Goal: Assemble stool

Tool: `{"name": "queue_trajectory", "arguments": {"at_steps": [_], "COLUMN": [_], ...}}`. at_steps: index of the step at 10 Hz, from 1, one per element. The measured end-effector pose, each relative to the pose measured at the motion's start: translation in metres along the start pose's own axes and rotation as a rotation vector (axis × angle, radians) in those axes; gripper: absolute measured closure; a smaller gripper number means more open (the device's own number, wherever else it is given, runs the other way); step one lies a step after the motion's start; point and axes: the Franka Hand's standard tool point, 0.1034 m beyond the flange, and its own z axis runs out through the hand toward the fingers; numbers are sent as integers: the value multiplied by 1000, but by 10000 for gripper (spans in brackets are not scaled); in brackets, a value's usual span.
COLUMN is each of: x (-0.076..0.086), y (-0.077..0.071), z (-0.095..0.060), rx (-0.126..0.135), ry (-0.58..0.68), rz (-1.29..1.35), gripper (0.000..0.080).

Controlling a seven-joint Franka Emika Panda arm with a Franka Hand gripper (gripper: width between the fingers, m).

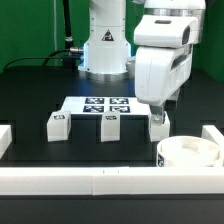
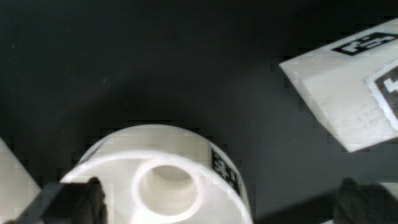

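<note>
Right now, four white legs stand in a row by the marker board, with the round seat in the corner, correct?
Not four: the exterior view shows three legs in that row. The marker board and round seat are as you said.

Robotics lab bench, black table, tagged marker board, white border rails, mounted robot arm

Smooth white plastic seat; matt black table top

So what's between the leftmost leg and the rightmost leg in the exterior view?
The middle leg stands between the leftmost leg and the rightmost leg, apart from both. The exterior view shows it.
</note>
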Motion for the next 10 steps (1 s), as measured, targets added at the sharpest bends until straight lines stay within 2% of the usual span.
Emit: {"name": "queue_trajectory", "arguments": {"at_steps": [2,3,5,6,10], "x": [0,0,-13,-15,-12], "y": [0,0,-3,-5,-8], "z": [0,0,1,2,3], "rx": [1,3,30,27,48], "ry": [0,3,18,20,26], "rz": [0,80,428,467,750], "gripper": [151,151,151,151,151]}}
